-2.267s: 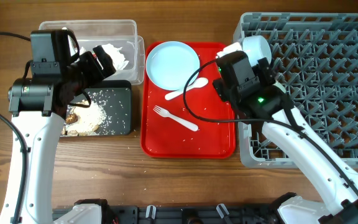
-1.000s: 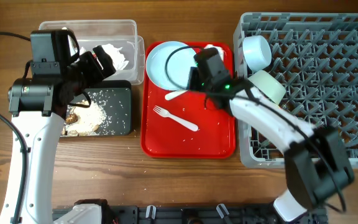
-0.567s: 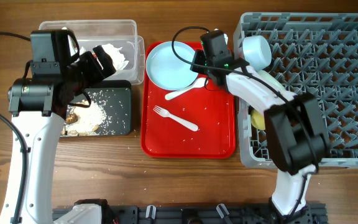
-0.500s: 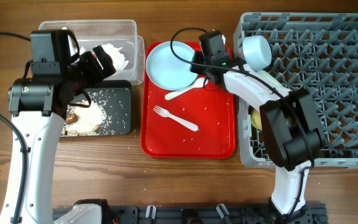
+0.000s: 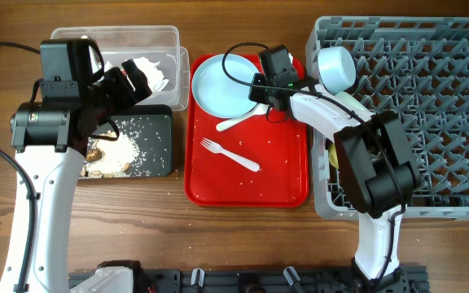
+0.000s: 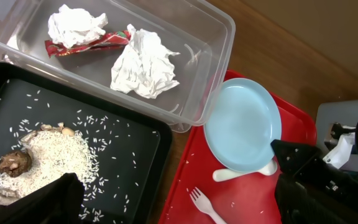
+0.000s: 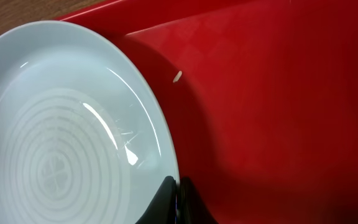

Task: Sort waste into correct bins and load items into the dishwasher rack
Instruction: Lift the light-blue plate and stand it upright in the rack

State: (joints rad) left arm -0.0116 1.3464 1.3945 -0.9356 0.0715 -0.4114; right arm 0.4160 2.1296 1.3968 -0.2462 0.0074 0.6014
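The pale blue plate lies at the back left of the red tray. My right gripper is shut on its right rim; in the right wrist view the plate fills the left and the gripper pinches its edge. A white spoon and a fork lie on the tray. My left gripper hangs open over the bins, holding nothing. The clear tub holds crumpled napkins and a red wrapper. The black tub holds rice scraps.
The grey dishwasher rack fills the right side. Along its left edge sit a pale blue bowl, a mint-green bowl and a yellow cup. A few rice grains dot the tray. Bare wooden table lies in front.
My right arm has swung from the rack's edge to the plate and its jaws have closed on the plate's rim. The left arm has stayed still.
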